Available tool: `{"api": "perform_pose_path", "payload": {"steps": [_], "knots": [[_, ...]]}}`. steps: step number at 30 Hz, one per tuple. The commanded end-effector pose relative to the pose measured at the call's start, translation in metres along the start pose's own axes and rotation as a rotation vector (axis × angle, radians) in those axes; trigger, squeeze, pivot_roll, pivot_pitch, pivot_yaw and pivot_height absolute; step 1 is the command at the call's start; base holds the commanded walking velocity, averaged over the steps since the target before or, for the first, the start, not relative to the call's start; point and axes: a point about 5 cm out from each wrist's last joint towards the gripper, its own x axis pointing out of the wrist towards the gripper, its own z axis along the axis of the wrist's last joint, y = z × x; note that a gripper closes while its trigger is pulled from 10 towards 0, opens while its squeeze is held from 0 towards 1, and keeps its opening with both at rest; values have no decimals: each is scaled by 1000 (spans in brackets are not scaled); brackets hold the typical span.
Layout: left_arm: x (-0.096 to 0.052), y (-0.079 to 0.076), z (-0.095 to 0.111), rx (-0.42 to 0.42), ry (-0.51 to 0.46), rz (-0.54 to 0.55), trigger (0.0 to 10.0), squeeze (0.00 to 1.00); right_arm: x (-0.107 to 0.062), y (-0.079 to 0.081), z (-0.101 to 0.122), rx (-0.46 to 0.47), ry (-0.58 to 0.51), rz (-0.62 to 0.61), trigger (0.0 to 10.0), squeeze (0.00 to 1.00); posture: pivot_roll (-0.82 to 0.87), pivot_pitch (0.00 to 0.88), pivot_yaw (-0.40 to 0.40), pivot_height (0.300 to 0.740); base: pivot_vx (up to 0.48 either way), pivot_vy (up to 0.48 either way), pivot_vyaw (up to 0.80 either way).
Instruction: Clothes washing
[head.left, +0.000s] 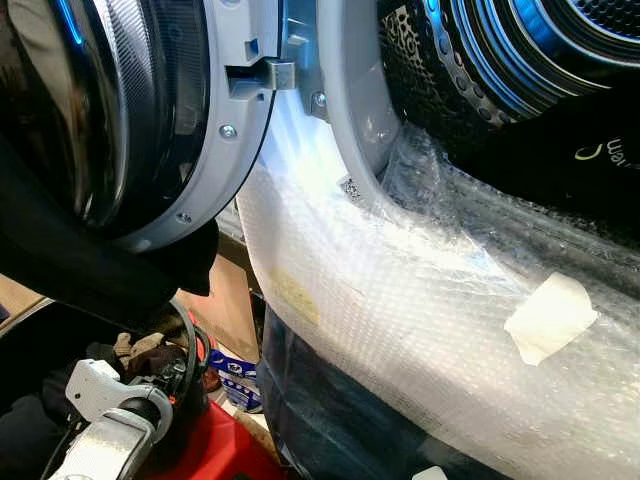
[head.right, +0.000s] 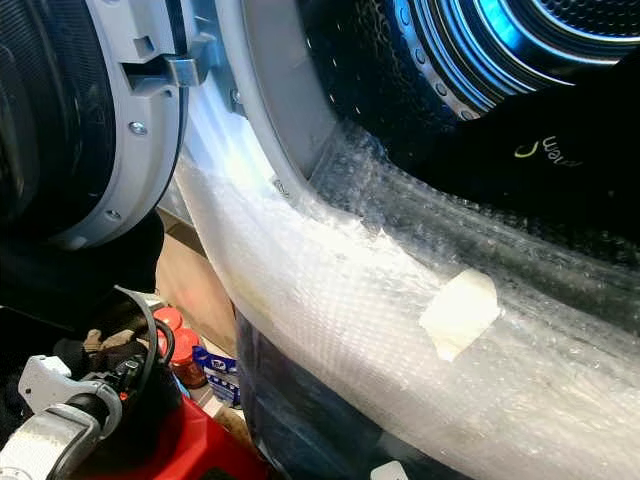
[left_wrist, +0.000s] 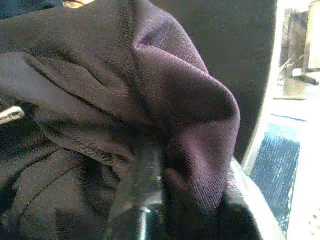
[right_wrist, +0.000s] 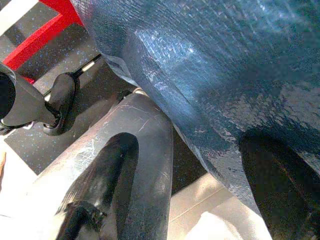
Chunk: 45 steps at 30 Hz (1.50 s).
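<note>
While our left claw (left_wrist: 145, 200) is clamped on the dark garment (left_wrist: 150, 100), the washer drum (head.left: 560, 40) above it waits partly loaded, so loading remains.

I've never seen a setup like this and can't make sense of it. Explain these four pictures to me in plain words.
These come from a walking household robot that is doing laundry. The two wide pictures are from cameras in its head, looking down at a washing machine wrapped in bubble wrap, with a patch of tape stuck on it. The round door hangs open on the robot's left, and the drum glows blue above. The other two pictures are from cameras on its wrists. The left claw is buried in a dark garment, so it seems to be holding it. The silver left arm shows low down. The right wrist picture shows blue sheeting close up.
</note>
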Motion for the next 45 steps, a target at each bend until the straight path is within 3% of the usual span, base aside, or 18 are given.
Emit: {"api": "perform_pose_path", "payload": {"steps": [1, 8, 13, 24, 29, 34, 38, 39, 45], "knots": [[-2, -10, -10, 21, 54, -73, 0, 0, 1, 20, -19, -15, 73, 88, 10000, 0, 207, 172, 3, 740, 0, 0, 0], [-4, -20, -12, 57, 71, -156, 0, 0, 2, 21, -17, -15, 68, 92, 10000, 0, 215, 169, 4, 740, 0, 0, 0], [-11, -34, -18, 124, 117, -293, 0, 0, 1, 21, -19, -22, 73, 94, 10000, 0, 215, 167, -9, 740, 0, 0, 0], [-11, -36, -16, 217, 133, -324, 0, 0, 1, 19, -19, -19, 72, 90, 10000, 0, 166, 151, -14, 740, 0, 0, 0], [-16, -41, -4, 308, 118, -388, 0, 0, 2, 21, -18, -17, 70, 94, 10000, 0, 163, 141, -3, 740, 0, 0, 0], [-20, -42, 21, 386, 31, -426, 0, 0, 2, 24, -15, -6, 62, 97, 10000, 0, 184, 141, 18, 740, 0, 0, 0], [-24, -57, 27, 484, 35, -522, 0, 0, 2, 25, -14, 9, 55, 96, 10000, 0, 208, 138, 25, 740, 0, 0, 0], [-26, -64, 25, 555, 64, -560, 0, 0, 2, 26, -15, 8, 56, 92, 10000, 0, 223, 136, 27, 740, 0, 0, 0], [-39, -83, 10, 790, 182, -698, 0, 0, 2, 26, -18, 16, 59, 88, 10000, 0, 221, 142, 30, 740, 0, 0, 0]]}}
